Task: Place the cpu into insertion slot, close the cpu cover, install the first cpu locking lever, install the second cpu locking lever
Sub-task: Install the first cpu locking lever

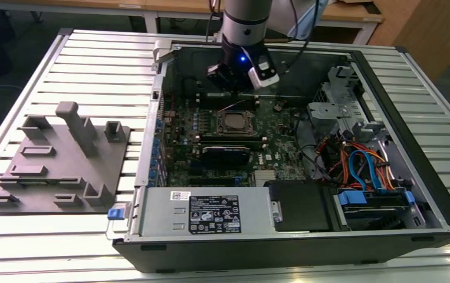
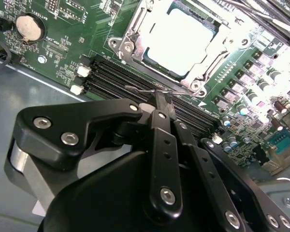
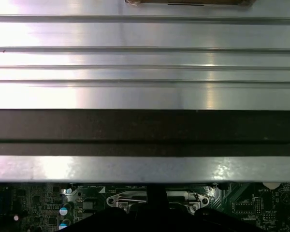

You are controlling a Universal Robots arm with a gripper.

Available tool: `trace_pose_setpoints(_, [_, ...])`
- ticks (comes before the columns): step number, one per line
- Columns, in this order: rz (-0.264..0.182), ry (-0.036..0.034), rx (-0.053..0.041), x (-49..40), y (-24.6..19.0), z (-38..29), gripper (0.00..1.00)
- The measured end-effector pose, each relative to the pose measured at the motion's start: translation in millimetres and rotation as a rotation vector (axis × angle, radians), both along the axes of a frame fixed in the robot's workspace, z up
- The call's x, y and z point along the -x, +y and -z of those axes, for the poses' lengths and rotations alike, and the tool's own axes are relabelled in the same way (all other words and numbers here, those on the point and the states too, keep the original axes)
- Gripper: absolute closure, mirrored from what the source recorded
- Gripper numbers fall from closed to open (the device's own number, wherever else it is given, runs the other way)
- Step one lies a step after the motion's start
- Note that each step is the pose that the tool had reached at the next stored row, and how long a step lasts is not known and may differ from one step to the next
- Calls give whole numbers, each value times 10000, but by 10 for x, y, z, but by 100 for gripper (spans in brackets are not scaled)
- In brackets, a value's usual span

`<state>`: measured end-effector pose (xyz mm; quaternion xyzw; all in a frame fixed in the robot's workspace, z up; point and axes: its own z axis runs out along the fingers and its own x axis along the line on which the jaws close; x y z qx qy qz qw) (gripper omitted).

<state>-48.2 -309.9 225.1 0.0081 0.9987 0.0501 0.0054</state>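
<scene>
Open PC case (image 1: 437,194) lies flat on the slatted counter (image 1: 36,236); the board (image 1: 179,158) inside carries the slot (image 1: 234,122) near its middle. The cpu (image 2: 176,41) sits in the slot with the cover (image 2: 135,31) down around it. Tool (image 2: 160,99) hovers just beside the slot's edge toward the memory slots (image 2: 111,77), fingers clenched on a thin wire lever (image 2: 140,90) running along that edge.

An opened computer case (image 1: 413,177) is laid on the bench (image 1: 91,65), with a fixture block (image 1: 59,162) placed to the exterior view's left. The cpu (image 2: 181,38) is seated in the insertion slot (image 2: 130,36), just beyond the hand (image 2: 162,104).
</scene>
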Motion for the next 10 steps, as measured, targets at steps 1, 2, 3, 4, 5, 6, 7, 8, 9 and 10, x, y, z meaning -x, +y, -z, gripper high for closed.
trace_pose_setpoints(1, [1, 0, 1, -4, 0, 1, 90])
trace_pose_setpoints(2, [1, 0, 1, -10, 0, 3, 90])
trace_pose_setpoints(3, [2, 0, 1, -15, 0, 5, 90])
trace_pose_setpoints(4, [1, 0, 0, -20, 0, 8, 90])
trace_pose_setpoints(5, [1, 0, 0, -24, 0, 9, 90])
trace_pose_setpoints(6, [0, 0, 1, -25, 0, 10, 90])
trace_pose_setpoints(7, [1, 0, 1, -25, 0, 10, 90])
trace_pose_setpoints(8, [1, 0, 0, -26, 0, 18, 90])
trace_pose_setpoints(9, [1, -1, 0, -32, 0, 20, 90])
trace_pose_setpoints(10, [1, -1, 0, -32, 0, 20, 90])
